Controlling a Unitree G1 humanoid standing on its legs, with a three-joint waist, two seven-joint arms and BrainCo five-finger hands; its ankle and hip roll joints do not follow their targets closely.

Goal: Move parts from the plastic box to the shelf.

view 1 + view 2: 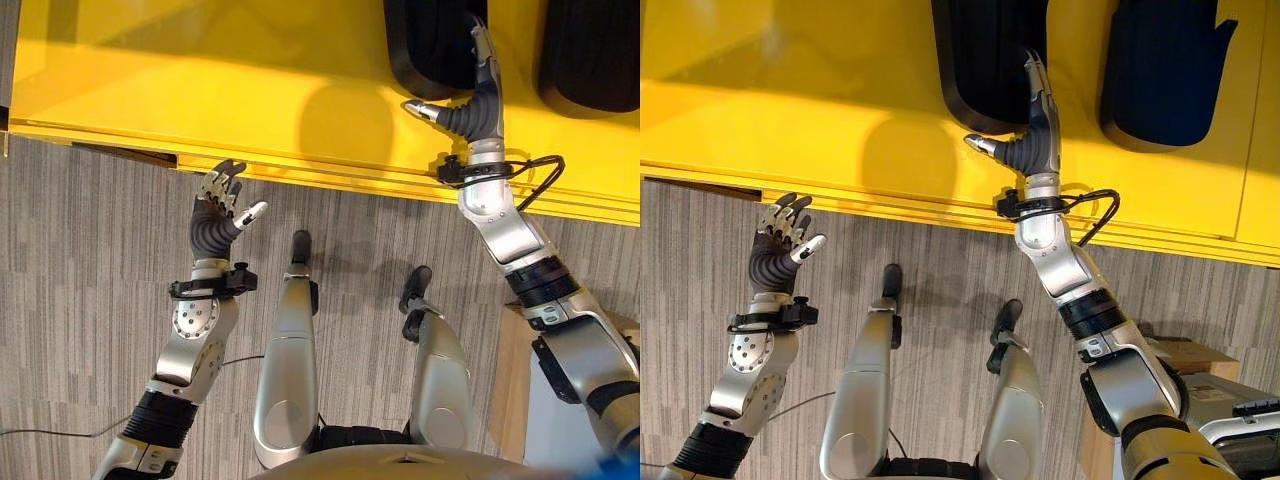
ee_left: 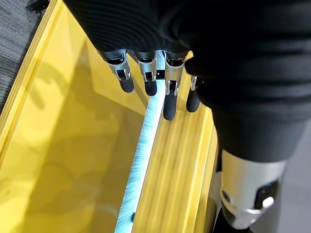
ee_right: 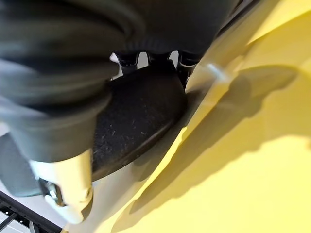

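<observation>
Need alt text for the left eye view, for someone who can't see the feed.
The right hand reaches into the yellow plastic box, its straight fingers lying on one of two black parts, thumb spread to the side. The left hand hovers open and empty above the grey carpet, just outside the box's near rim.

Two parts point(image 1: 430, 40) point(image 1: 592, 55) side by side in box point(image 1: 200, 90); carpet floor point(image 1: 90, 260) before box.
</observation>
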